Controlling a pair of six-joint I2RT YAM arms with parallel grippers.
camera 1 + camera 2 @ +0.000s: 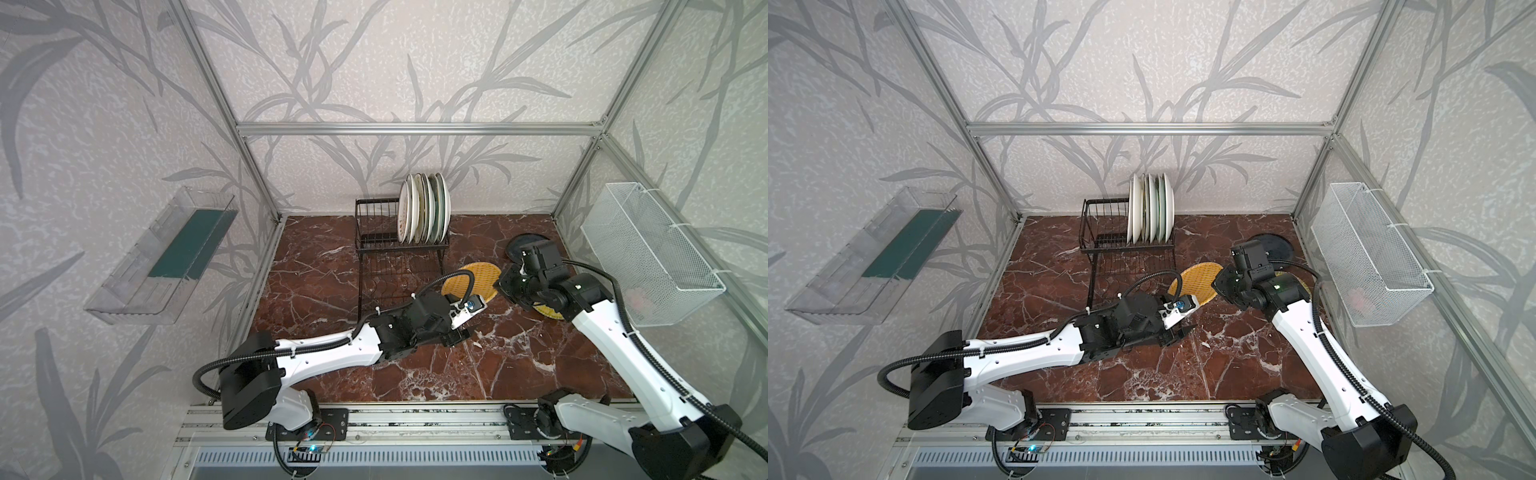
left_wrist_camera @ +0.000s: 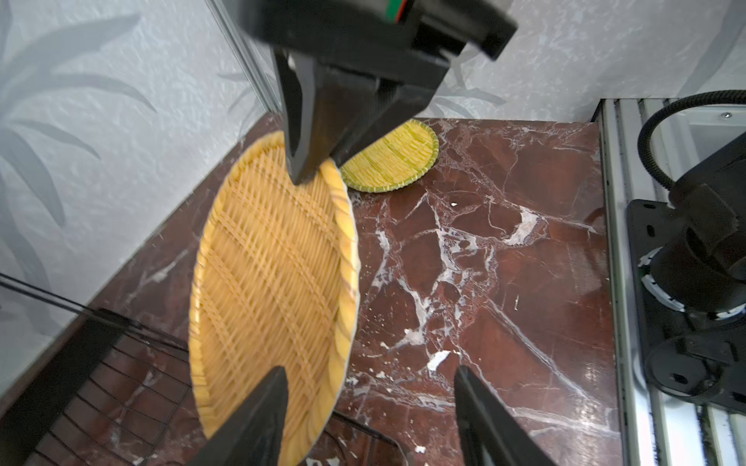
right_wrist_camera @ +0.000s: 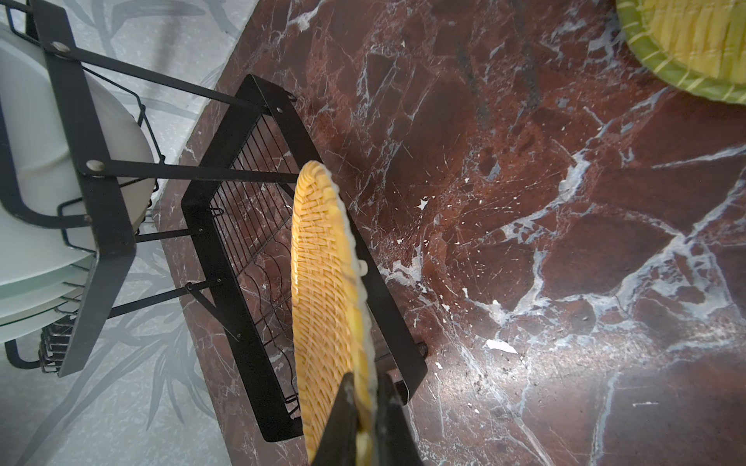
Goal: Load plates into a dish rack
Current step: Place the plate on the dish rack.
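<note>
Right gripper (image 3: 366, 377): jaws pinched tight on the rim of 1 orange-yellow woven plate (image 3: 323, 282). The plate stands on edge and runs straight out from the fingertips, along the lower tray of the dish rack (image 1: 376, 237). Left gripper (image 2: 368, 373): jaws about half spread, gripping nothing. The opposite rim of that same plate sits in the gap, close to one finger (image 2: 258, 415); can't tell if they touch. So 1 plate between 2 grippers, and only the right one has it. Rack: 1 unit, black wire, 2 tiers, just past the held plate on the side away from both arm bases. Its upper basket carries a packed row of upright plates (image 1: 424, 212), roughly 6, white or pale. Rims overlap in both top views, so that count isn't firm. Loose on the marble table (image 1: 332, 291): 1 second woven plate (image 2: 391, 161), yellow with a green rim, lying flat just behind the right gripper and partly under that arm in a top view. Also 1 dark plate (image 1: 1281, 247), flat, near the right gripper on its far side. Woven total 2, dark 1. On the walls, well apart from either gripper: 1 clear bin (image 1: 162, 257) on the left-arm side, 1 white mesh basket (image 1: 648, 249) on the right-arm side.
</note>
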